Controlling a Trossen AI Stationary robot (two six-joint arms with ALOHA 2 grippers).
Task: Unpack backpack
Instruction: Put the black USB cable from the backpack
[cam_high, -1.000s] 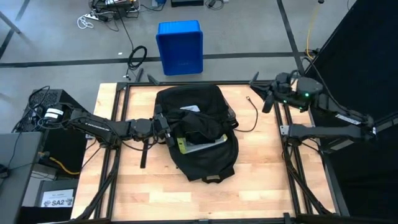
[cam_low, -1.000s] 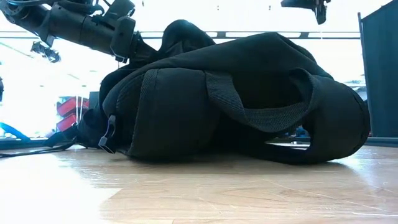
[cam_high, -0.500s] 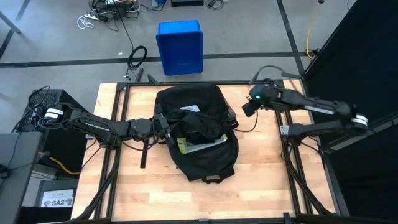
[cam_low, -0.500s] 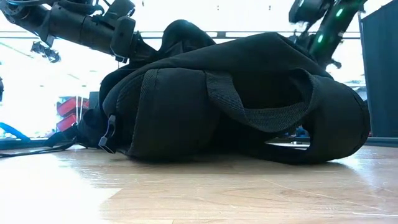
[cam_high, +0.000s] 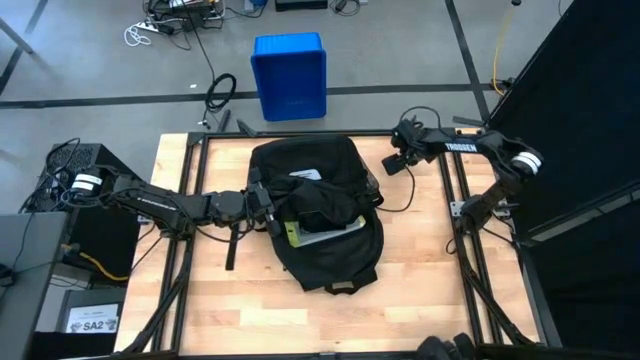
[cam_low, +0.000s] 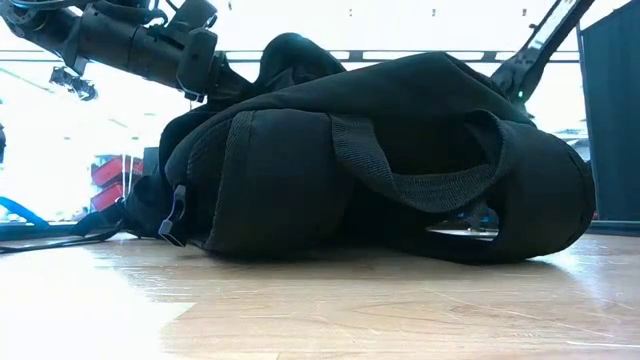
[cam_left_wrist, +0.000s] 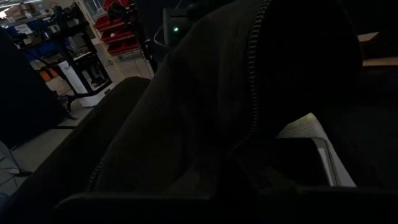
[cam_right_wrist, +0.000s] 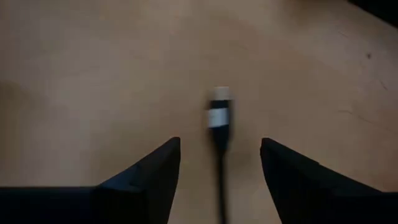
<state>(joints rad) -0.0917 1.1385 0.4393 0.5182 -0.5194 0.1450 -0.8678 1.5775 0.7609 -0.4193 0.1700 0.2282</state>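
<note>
The black backpack (cam_high: 322, 215) lies flat on the wooden table, its opening facing up, with a white sheet (cam_high: 306, 175) and a flat grey, yellow-edged item (cam_high: 322, 236) showing inside. My left gripper (cam_high: 268, 207) is shut at the left rim of the opening. A thin black cable (cam_high: 409, 188) lies on the table right of the backpack. My right gripper (cam_right_wrist: 219, 163) hangs open over the cable's white-tipped plug end (cam_right_wrist: 219, 111); its fingers stand on either side of the cable and touch nothing. My left gripper holds the backpack's fabric at the left rim of its opening (cam_high: 276, 204), beside the zipper (cam_left_wrist: 252, 81). It comes in about level from the table's left. The fabric itself hides the fingertips, so the kind of hold does not show. The backpack's body rests on the table.
A blue plastic bin (cam_high: 289, 75) stands on the floor beyond the table's far edge. Black frame rails (cam_high: 181, 250) run along the table's left and right sides. Bare wood lies near the front edge (cam_high: 330, 320) and right of the backpack.
My right arm has come down from high over the table's right part and tipped its gripper downward over the cable's plug end. The left gripper and the backpack have kept still.
</note>
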